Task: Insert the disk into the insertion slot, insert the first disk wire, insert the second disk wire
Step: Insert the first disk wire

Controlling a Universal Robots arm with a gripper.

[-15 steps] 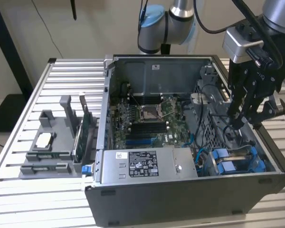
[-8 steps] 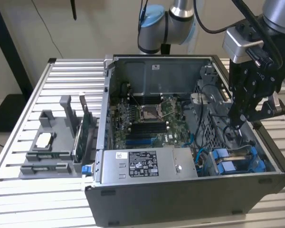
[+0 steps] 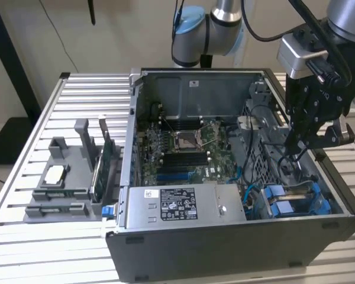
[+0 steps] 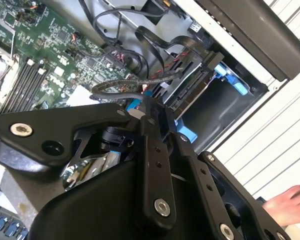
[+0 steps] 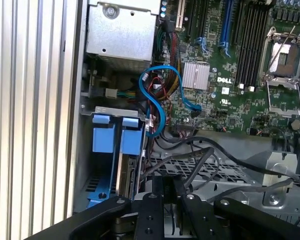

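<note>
So the gripper (image 3: 294, 147) is hanging nose-down inside the open computer case (image 3: 236, 248), over the end that's on the exterior view's right. Honestly can't tell if it's clamped on anything or just loose. The wrist views have it right in among the wiring and I couldn't call it either way.

Right at its tip there's a tangle of black cables (image 4: 130, 89), one looping straight across in front of it in the second wrist view. Just below the gripper, in the near corner of the case, is the disk (image 3: 276, 198) in its bright blue carrier. It looks to be sitting down in the insertion slot (image 3: 319, 204), with the blue rails alongside it. In the first wrist view the carrier's blue tabs are just past the gripper, and a blue cable (image 5: 160, 95) curls up beyond them.

Further out from the gripper, toward the exterior view's left, you get the green motherboard (image 3: 183, 148) on the case floor, then the grey power-supply box (image 3: 183, 204) along the near wall. Well away on that same side, outside the case, a grey parts holder (image 3: 65, 183) sits on the slatted metal table (image 3: 23, 236).

A hand (image 4: 287, 205) pokes into the second wrist view, out over the table slats beyond the case wall.
</note>
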